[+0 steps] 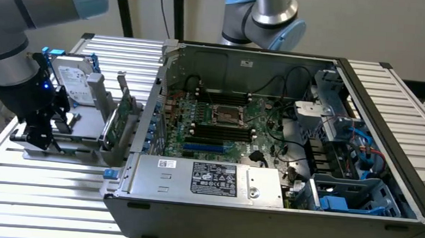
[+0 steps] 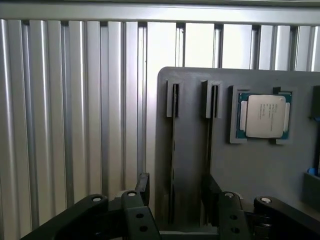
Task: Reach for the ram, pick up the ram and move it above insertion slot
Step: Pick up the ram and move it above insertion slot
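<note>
Two robot arms stand here, the near arm (image 1: 14, 27) carrying the one gripper (image 2: 176, 187), and the far arm (image 1: 265, 12). Just ahead of the gripper, one grey holder (image 2: 250, 175) has two narrow slots (image 2: 172, 100) and one processor chip (image 2: 263, 116). Beside the gripper: one hard drive (image 1: 75, 79). Well beyond it: one computer case (image 1: 265, 225), one motherboard (image 1: 264, 113), one blue slot (image 1: 204, 148).

A plain beige wall (image 1: 378, 24) stands behind the ribbed silver aluminium desk (image 1: 41, 197), whose slats catch bright, uneven light. Two thin black upright poles (image 1: 122, 5) rise against that wall.
</note>
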